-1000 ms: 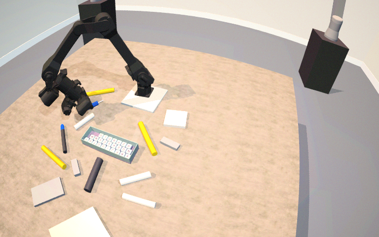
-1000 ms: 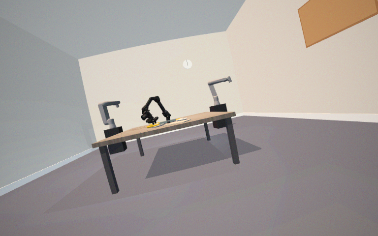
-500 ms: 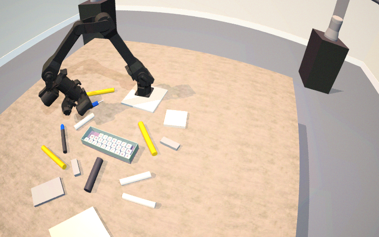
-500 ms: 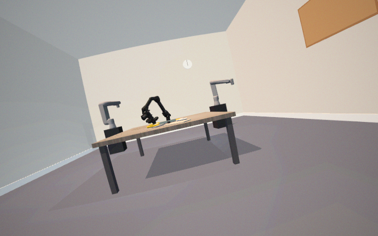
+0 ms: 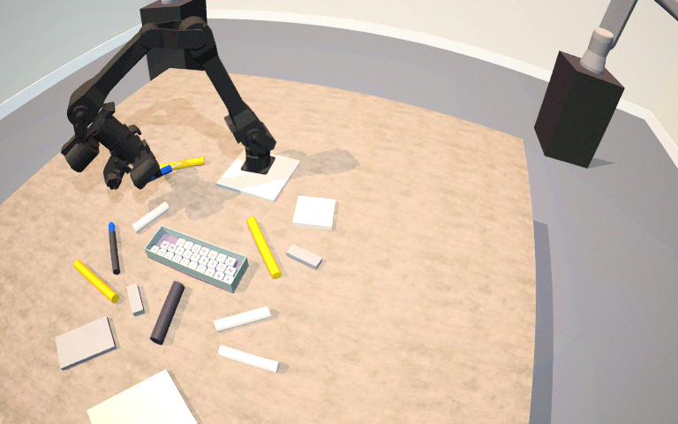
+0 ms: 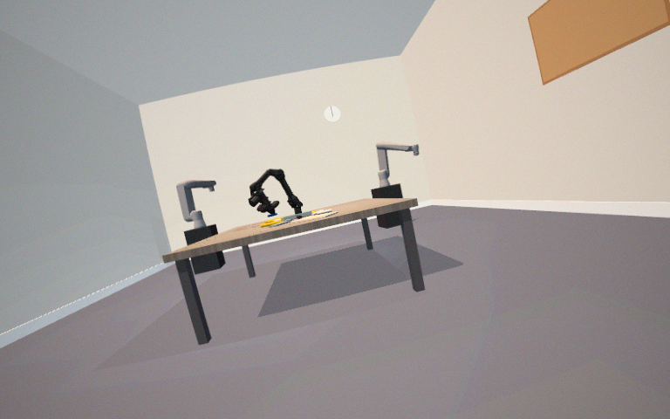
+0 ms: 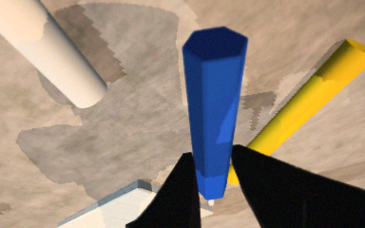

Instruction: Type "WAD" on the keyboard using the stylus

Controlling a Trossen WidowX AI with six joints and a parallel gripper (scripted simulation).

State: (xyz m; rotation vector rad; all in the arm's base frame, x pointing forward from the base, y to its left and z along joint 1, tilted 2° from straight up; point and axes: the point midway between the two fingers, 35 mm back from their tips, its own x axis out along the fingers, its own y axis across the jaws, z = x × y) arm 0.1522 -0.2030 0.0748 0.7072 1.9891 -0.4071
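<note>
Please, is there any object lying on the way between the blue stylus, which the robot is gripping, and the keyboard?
Yes, probably one: a short white cylinder lies flat between the tool holding the blue stylus and the keyboard. Lifting over it should avoid it.

The robot arm [image 5: 227,92] [image 6: 286,188] is black all over, with long straight links and chunky rounded joints. Its end effector [image 5: 127,184] [image 6: 271,211] [image 7: 211,157] has black, tapering, angular fingers; small screws or markings are perhaps lost in the dark surface.
</note>
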